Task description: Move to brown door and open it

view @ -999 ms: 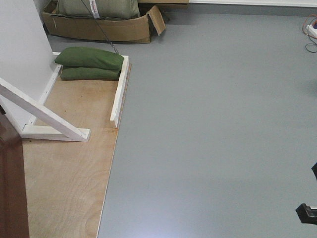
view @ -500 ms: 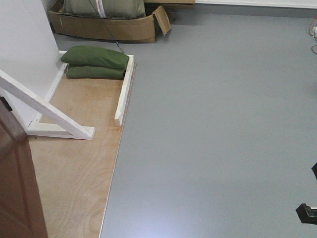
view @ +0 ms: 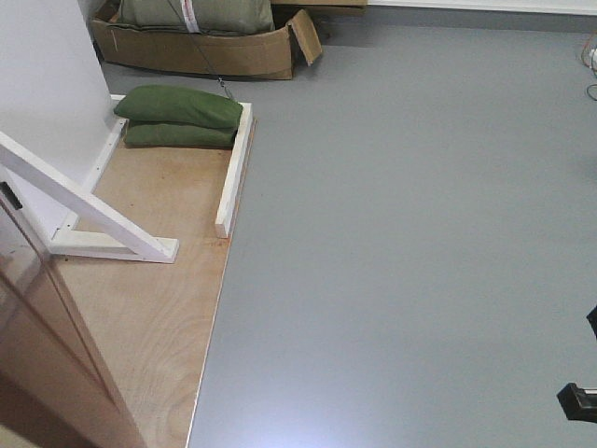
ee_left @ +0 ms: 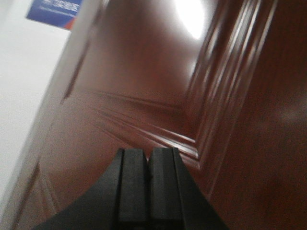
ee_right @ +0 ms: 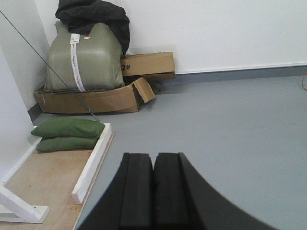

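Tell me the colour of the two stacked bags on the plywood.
The stacked bags are dark green, clearest in the front-facing view.

A test lab, not a home: the door (view: pixel 47 355) stands free on a plywood base (view: pixel 140 308), held by white braces (view: pixel 84 201) and sandbags (view: pixel 177 107), with boxes (ee_right: pixel 148 64) against the bare wall (ee_right: pixel 216 28).

Two green sandbags (view: pixel 177 117) lie stacked at upper left on a plywood sheet (view: pixel 149 308), beside white frame boards (view: pixel 233 173). Behind them, at the top edge, an open cardboard box (view: pixel 205 54) holds a bulky green sack (ee_right: pixel 96 57) topped by dark cloth (ee_right: pixel 96 14). Grey floor (view: pixel 410 233) fills the right.
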You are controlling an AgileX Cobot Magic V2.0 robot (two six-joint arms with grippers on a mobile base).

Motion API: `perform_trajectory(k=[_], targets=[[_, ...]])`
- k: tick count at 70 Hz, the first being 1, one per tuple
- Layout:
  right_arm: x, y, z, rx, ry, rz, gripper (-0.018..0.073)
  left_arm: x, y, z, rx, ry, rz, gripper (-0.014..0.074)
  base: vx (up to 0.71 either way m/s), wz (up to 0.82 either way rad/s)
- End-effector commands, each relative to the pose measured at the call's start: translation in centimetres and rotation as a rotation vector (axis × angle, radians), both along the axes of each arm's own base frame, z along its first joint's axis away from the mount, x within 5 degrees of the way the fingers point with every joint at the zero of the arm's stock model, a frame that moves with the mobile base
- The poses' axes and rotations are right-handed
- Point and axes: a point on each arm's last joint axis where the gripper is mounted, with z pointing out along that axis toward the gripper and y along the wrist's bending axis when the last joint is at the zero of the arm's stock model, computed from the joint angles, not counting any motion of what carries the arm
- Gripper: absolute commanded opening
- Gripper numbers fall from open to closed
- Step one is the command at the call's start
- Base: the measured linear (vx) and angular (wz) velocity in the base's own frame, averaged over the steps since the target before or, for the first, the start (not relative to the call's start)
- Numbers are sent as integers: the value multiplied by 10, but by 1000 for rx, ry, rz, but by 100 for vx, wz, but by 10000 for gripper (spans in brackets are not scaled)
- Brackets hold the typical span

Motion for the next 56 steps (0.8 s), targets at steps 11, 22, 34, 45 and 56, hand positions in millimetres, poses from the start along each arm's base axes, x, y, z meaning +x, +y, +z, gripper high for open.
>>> perform_trajectory(k=[11,22,34,45,56], targets=[[0,-1,7,-12,-86,-6,0,5,-36,15,-22,-107,-262,17,0,0],[0,-1,7,-12,-86,-6,0,16,-51,13,-28,-97,-397,17,0,0],[0,-1,7,-12,-86,-6,0,38,-65,7,-43,-68,-543,17,0,0],[0,-1,7,-12,-86,-6,0,56,-81,0,15,-54,-639,17,0,0],[0,-1,7,-12,-86,-6,0,72,-98,-7,77,-47,-715,17,0,0]])
